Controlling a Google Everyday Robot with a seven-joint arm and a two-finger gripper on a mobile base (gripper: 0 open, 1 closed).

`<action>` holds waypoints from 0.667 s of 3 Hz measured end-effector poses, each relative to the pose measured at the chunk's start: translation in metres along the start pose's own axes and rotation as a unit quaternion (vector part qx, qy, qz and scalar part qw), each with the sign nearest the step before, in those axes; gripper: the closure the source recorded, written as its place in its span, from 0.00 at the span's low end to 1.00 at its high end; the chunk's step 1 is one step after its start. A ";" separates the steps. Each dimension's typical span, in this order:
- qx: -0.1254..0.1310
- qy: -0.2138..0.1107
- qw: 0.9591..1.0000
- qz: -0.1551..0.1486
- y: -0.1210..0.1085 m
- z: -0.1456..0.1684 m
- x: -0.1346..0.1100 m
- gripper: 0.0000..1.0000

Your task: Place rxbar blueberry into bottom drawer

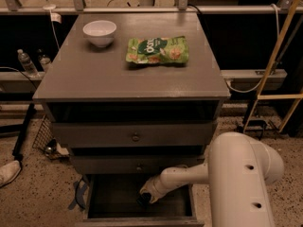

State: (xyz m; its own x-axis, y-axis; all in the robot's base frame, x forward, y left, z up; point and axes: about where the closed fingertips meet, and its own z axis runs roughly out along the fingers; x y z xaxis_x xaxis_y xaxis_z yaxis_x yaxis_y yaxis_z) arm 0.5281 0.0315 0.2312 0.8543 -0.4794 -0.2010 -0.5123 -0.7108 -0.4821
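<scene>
1. Reaching with the end effector down into the bottom drawer, close over the middle of its dark floor, with the white arm coming in low from the right.
2. Cannot tell whether the end effector is wide, narrow or holding something: only a dark shape visible at its tip, against an equally dark floor.
3. Cannot find the rxbar blueberry with certainty. Not lying on the tabletop, so probably at the tip of the end effector; a judgement, not a thing seen.
4. Seeing the bottom drawer pulled out toward the camera, probably to give free entry from above. Seeing the upper knob drawer and the lower knob drawer pushed in, so not blocking the way down.
5. Noting the green snack bag and the white bowl apart from each other on the tabletop, well away from the work and no part of this task.
6. Judging the step as lowering or release, near the end of the task. Needing next a release low over the floor, then a careful way out without catching the drawer front just above the arm.
</scene>
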 end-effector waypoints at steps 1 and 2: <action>-0.007 -0.005 1.000 0.012 0.011 0.010 0.008 1.00; -0.007 -0.006 1.000 0.013 0.012 0.012 0.008 0.83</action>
State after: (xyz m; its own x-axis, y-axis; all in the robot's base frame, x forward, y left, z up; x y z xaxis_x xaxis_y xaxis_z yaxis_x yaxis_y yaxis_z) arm 0.5301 0.0257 0.2136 0.8417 -0.4916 -0.2233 -0.5353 -0.7059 -0.4639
